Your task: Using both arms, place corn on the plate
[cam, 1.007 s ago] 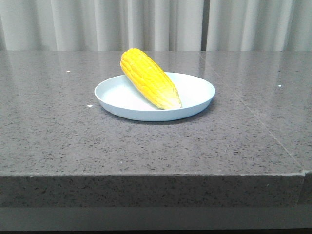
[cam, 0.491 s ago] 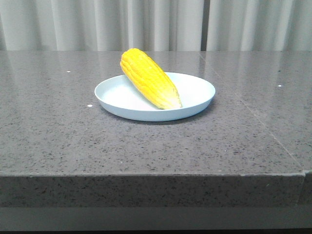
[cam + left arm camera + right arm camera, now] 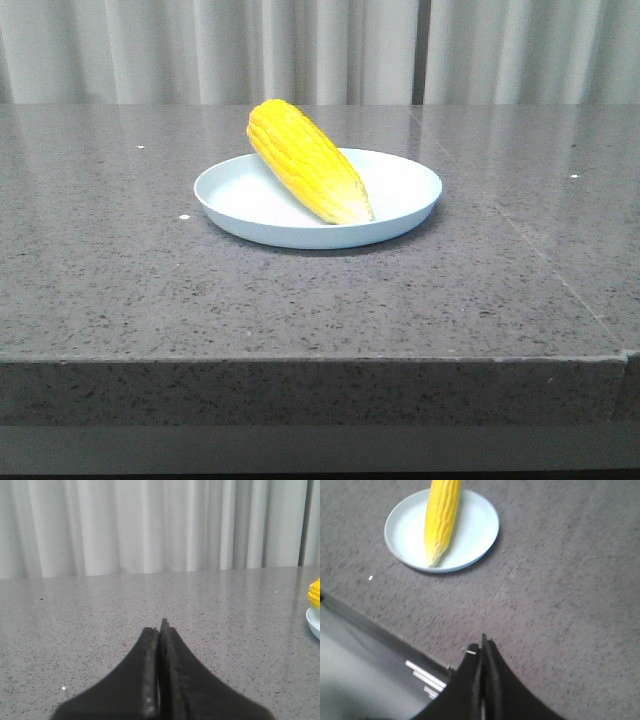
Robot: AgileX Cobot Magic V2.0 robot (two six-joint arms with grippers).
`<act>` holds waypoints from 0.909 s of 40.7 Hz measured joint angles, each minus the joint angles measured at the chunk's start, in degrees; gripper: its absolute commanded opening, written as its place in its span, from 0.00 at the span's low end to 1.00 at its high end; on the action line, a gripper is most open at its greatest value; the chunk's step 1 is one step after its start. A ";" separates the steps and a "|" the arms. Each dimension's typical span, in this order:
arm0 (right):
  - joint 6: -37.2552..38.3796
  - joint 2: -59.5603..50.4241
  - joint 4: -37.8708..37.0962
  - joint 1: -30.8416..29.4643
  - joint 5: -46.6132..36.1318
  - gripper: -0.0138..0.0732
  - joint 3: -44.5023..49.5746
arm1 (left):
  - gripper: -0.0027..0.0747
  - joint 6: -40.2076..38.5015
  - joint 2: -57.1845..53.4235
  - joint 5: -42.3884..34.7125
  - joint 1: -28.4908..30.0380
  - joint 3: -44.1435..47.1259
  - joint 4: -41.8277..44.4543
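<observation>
So, status: pretty much nothing changes across the last second, corn and plate look identical.
Left hand [image 3: 160,630]: clenched on nothing, parked well above the bare desk [image 3: 120,290], off to the side of the plate.
Right hand [image 3: 482,650]: also clenched and empty, hanging back near the desk's front edge.
Plate [image 3: 400,190]: sits mid-desk, pale blue-white.
Corn [image 3: 305,160]: lying diagonal on the plate, pale tip toward the front, fat end propped over the back rim.
Verdict: looks done to me.
</observation>
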 measured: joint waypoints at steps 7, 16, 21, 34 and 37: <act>0.00 -8.62 0.23 -9.65 -15.39 0.08 10.65 | 0.01 0.00 0.00 0.00 0.00 0.00 0.00; 0.00 -21.97 0.23 -21.54 -33.98 0.08 28.63 | 0.01 0.00 0.00 0.00 0.00 0.00 0.00; 0.00 -27.63 0.23 -25.55 -41.89 0.08 37.68 | 0.01 0.00 0.00 0.00 0.00 0.00 0.00; 0.00 -28.50 0.23 -28.29 -56.73 0.08 48.84 | 0.01 0.00 0.00 0.00 0.00 0.00 0.00; 0.00 -28.50 0.23 -28.29 -57.34 0.08 48.84 | 0.01 0.00 0.00 0.00 0.00 0.00 0.00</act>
